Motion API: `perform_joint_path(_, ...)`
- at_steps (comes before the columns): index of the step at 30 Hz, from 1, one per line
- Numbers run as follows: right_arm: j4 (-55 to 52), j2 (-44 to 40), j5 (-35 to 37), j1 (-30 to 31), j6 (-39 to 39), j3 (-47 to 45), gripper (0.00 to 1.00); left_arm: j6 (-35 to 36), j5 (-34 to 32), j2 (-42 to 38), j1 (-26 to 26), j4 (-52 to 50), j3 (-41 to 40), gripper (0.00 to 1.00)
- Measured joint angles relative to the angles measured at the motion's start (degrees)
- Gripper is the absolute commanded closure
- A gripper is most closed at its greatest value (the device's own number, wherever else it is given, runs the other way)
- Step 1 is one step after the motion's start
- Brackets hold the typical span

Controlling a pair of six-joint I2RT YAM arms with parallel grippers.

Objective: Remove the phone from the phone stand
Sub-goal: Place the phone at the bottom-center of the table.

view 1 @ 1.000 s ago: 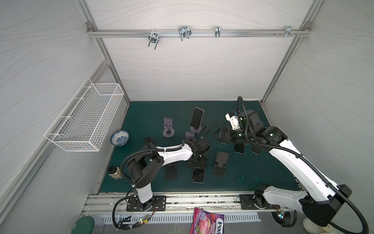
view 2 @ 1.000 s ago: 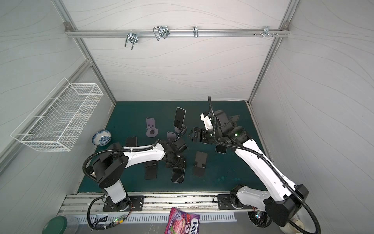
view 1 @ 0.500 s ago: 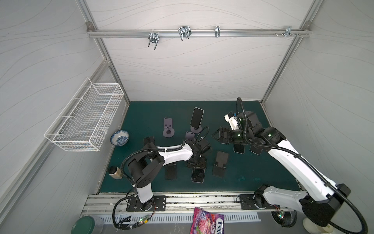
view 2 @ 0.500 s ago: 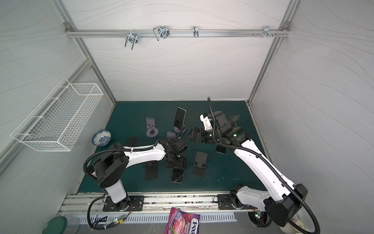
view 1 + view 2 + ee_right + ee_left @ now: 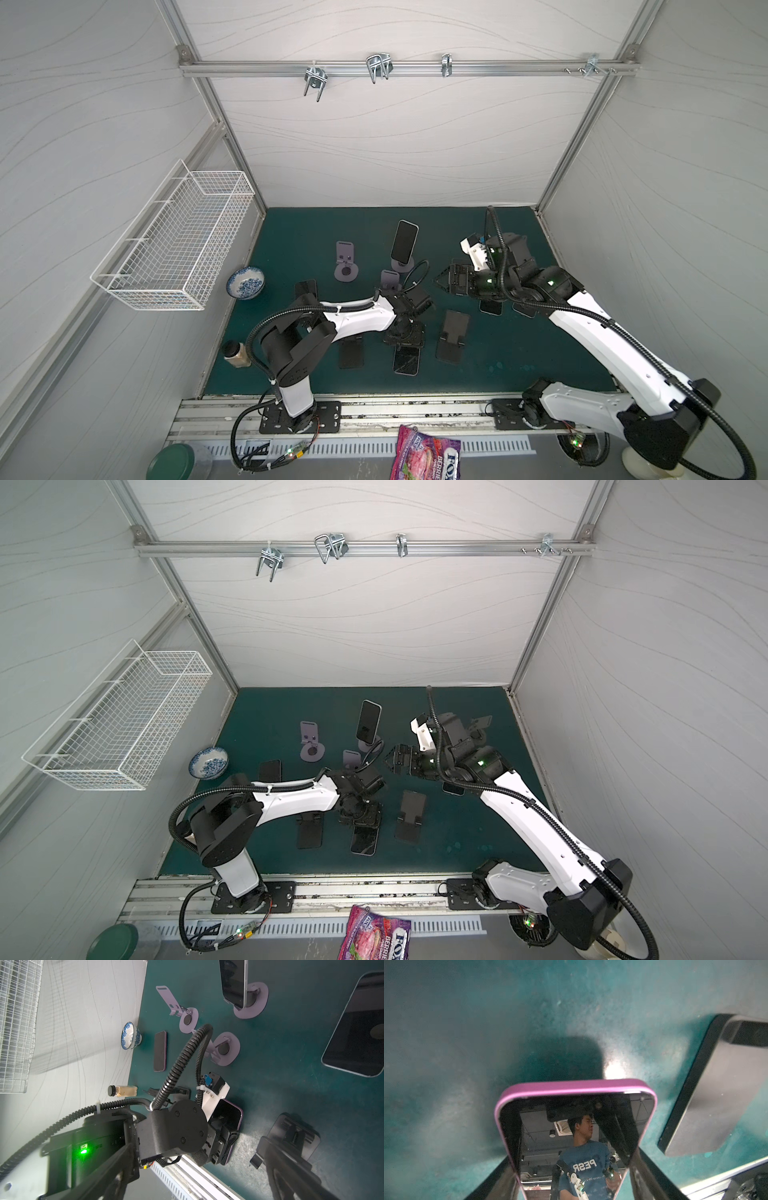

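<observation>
A dark phone (image 5: 404, 245) (image 5: 368, 725) leans upright on a lilac phone stand (image 5: 402, 266) (image 5: 251, 1001) at the back middle of the green mat; neither gripper touches it. My left gripper (image 5: 405, 332) (image 5: 360, 812) is low at the front centre. Its fingers (image 5: 652, 1169) lie along both long edges of a purple-edged phone (image 5: 575, 1136) (image 5: 406, 360) held tilted just above the mat, screen up. My right gripper (image 5: 442, 282) (image 5: 392, 760) (image 5: 197, 1147) hovers open and empty, right of the stand, pointing left.
Two empty lilac stands (image 5: 345, 262) (image 5: 390, 279) stand near the left wrist. Black stands (image 5: 453, 336) (image 5: 351, 351) lie flat on the mat. Loose phones (image 5: 305, 286) (image 5: 490, 307), a blue bowl (image 5: 246, 282) and a spice jar (image 5: 236, 354) are also there. A wire basket (image 5: 174, 241) hangs on the left wall.
My right gripper has drifted a little to the left, still open. The left arm has stayed nearly still, holding the purple-edged phone.
</observation>
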Motion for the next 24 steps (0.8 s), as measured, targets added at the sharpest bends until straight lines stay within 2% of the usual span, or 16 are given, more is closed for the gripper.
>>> perform_joint_path(13, 0.1, -0.2, -0.7, 0.3, 1.0, 0.9, 0.01, 0.7, -2.6, -1.4, 0.0, -1.8, -0.8, 0.20)
perform_joint_path(16, 0.0, -0.2, -0.6, 0.3, 1.0, 0.9, 0.01, 1.0, -3.0, -1.5, 0.0, -2.3, -0.2, 0.14)
perform_joint_path(24, 0.1, -0.2, -0.6, 0.3, 1.0, 0.9, 0.01, 1.5, -3.4, -2.8, 0.0, -3.2, 1.2, 0.15)
